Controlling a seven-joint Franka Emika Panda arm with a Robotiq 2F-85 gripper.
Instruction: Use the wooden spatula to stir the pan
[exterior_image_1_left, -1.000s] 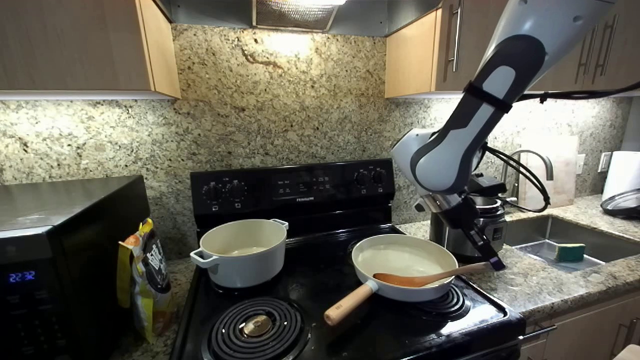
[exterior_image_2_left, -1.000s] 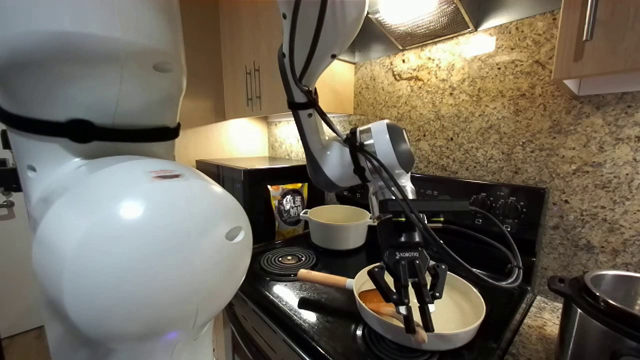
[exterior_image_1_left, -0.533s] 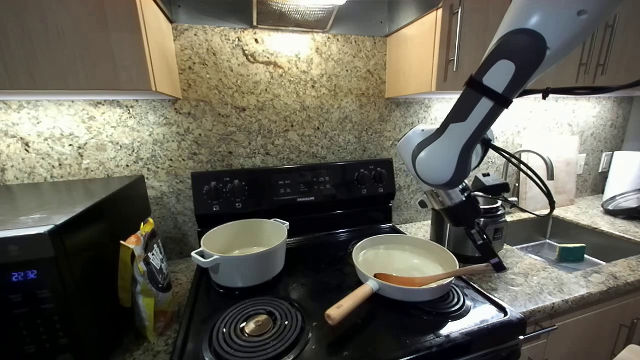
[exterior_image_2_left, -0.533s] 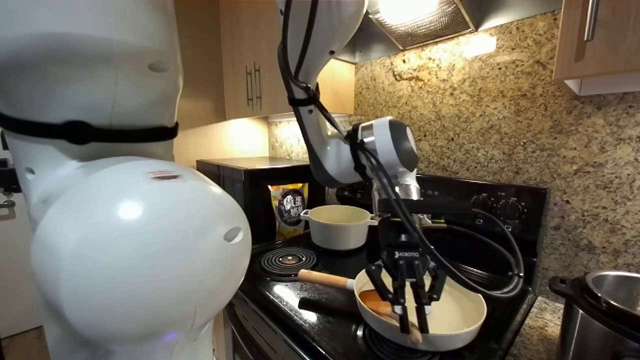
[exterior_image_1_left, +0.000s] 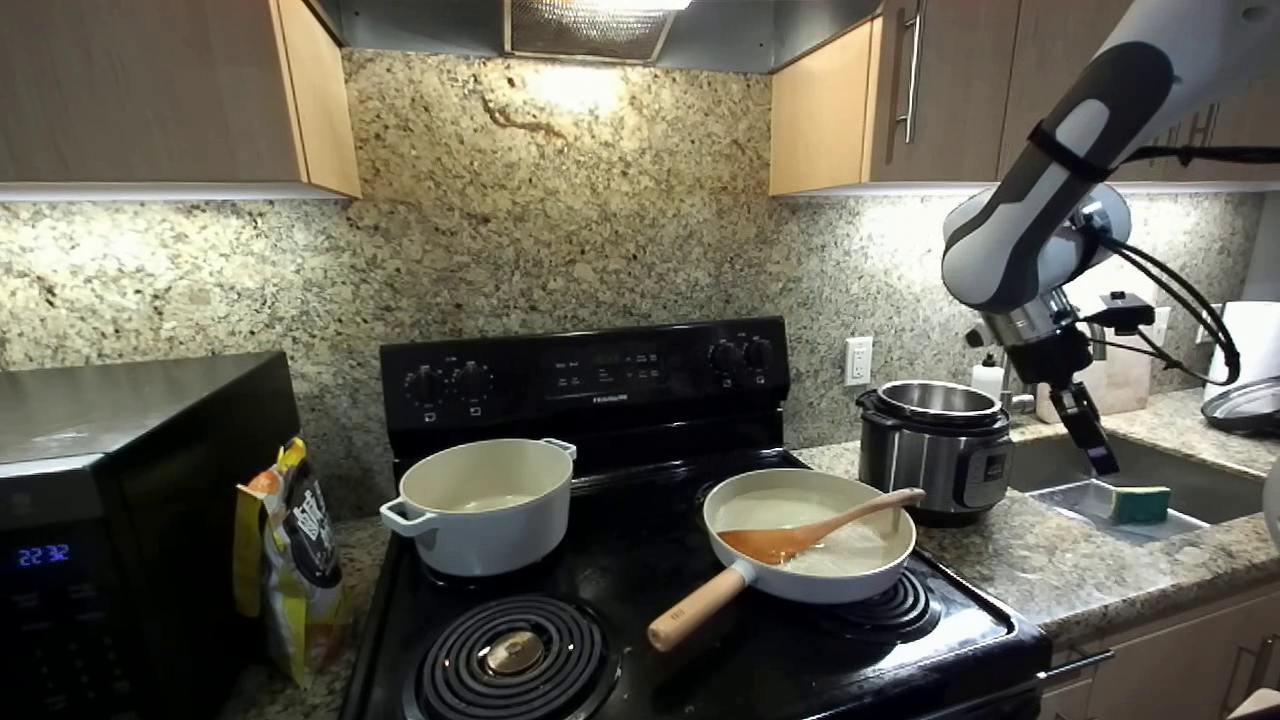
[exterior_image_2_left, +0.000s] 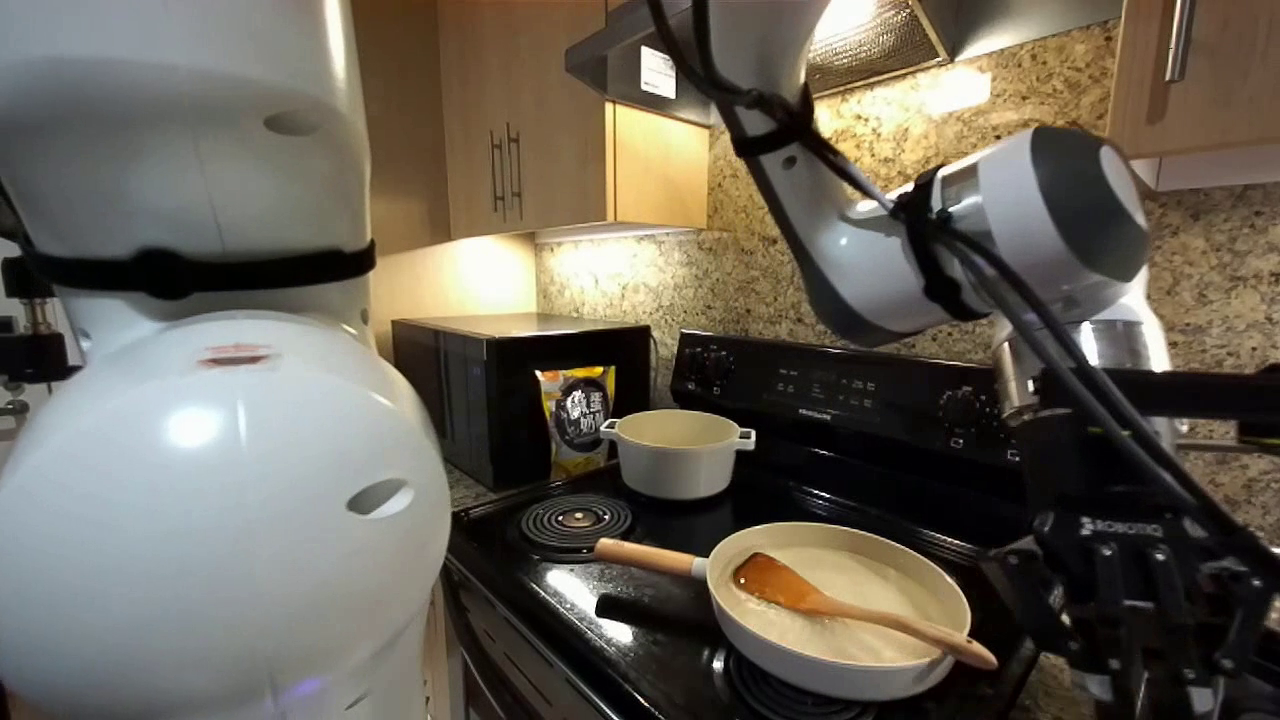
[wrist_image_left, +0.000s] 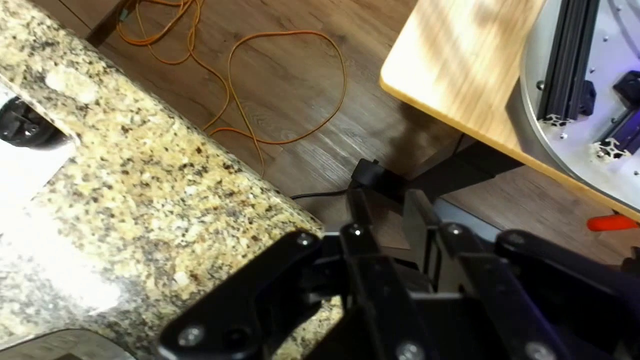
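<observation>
The wooden spatula (exterior_image_1_left: 785, 543) lies in the cream-white pan (exterior_image_1_left: 850, 586). Its blade is down inside, near the pan's wooden handle side, and its handle leans on the opposite rim with the end sticking out. Spatula (exterior_image_2_left: 785, 585) and pan (exterior_image_2_left: 840, 676) both show fully in an exterior view. My gripper (exterior_image_1_left: 1103, 465) is apart from both, over the sink side, right of the pan. In an exterior view the gripper (exterior_image_2_left: 1165, 690) is blurred and cut off at the bottom. In the wrist view the fingers (wrist_image_left: 387, 197) stand apart with nothing between them; spatula and pan are out of view there.
A white pot (exterior_image_1_left: 490, 535) stands on the rear burner. A steel cooker (exterior_image_1_left: 935, 460) stands on the counter between stove and sink. A sponge (exterior_image_1_left: 1140, 505) lies in the sink. The wrist view shows the granite counter edge (wrist_image_left: 200, 190) and a wooden table (wrist_image_left: 450, 65).
The handle end was between my fingers. Now my gripper is away from it, up and toward the sink. The spatula has swung round, its handle over another part of the rim.
</observation>
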